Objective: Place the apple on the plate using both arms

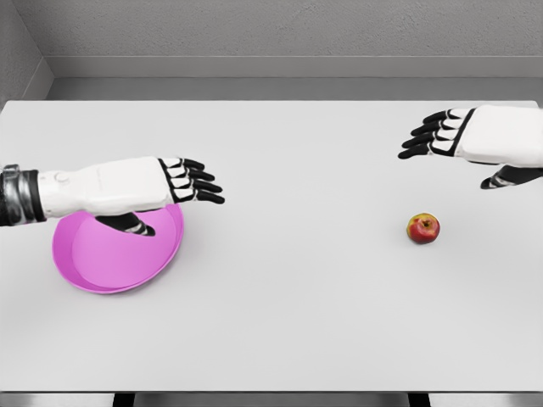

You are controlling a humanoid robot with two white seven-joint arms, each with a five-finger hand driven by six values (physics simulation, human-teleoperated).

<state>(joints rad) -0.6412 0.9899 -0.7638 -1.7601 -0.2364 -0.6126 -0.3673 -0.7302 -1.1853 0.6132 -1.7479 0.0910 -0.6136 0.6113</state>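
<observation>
A small red and yellow apple (422,227) lies on the white table (288,305), right of the middle. A pink plate (106,263) sits at the left. My left hand (182,193) hovers over the plate's far rim, fingers spread and pointing right, thumb hanging below, holding nothing. My right hand (458,148) floats above the table's far right, behind and to the right of the apple, fingers extended toward the left and empty.
The table's front edge runs along the bottom of the picture. A grey wall stands behind the table's far edge.
</observation>
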